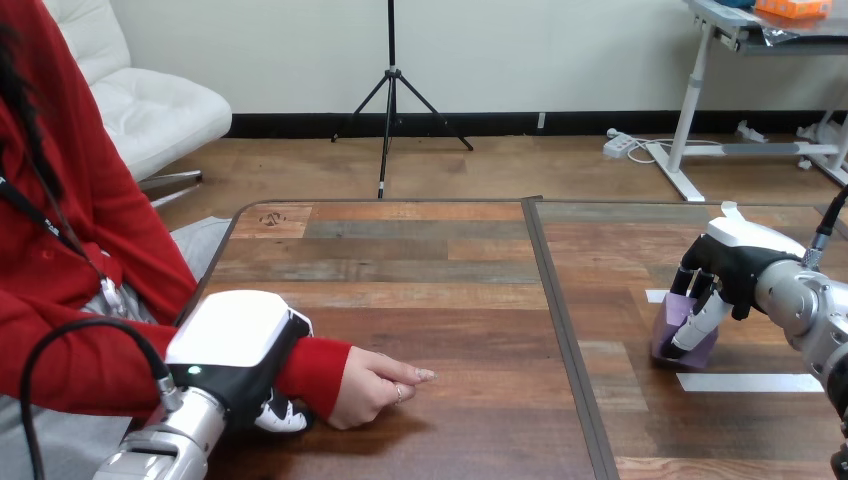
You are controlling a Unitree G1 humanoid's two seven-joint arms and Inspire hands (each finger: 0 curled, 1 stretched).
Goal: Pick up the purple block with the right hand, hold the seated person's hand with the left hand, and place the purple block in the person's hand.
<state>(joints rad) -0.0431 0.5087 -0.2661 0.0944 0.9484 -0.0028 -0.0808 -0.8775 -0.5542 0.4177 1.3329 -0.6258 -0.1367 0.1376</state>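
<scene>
the wooden table (440,300) spans the view. at its left edge the left hand (240,340) lies over the red-sleeved wrist, fingers curled round it from below. the right hand (735,262) reaches down at the far right, fingers closed on the purple block (675,325), which sits on the table. the person's hand (375,388) rests palm down, well apart from the block. a white tape strip (750,382) lies just beside the block.

table (430,250): brown wood planks, dark seam (561,320) down the middle | purple block (668,332): right of the seam | white tape strips (745,382): right of the seam | person's hand (375,385): left of the seam
</scene>
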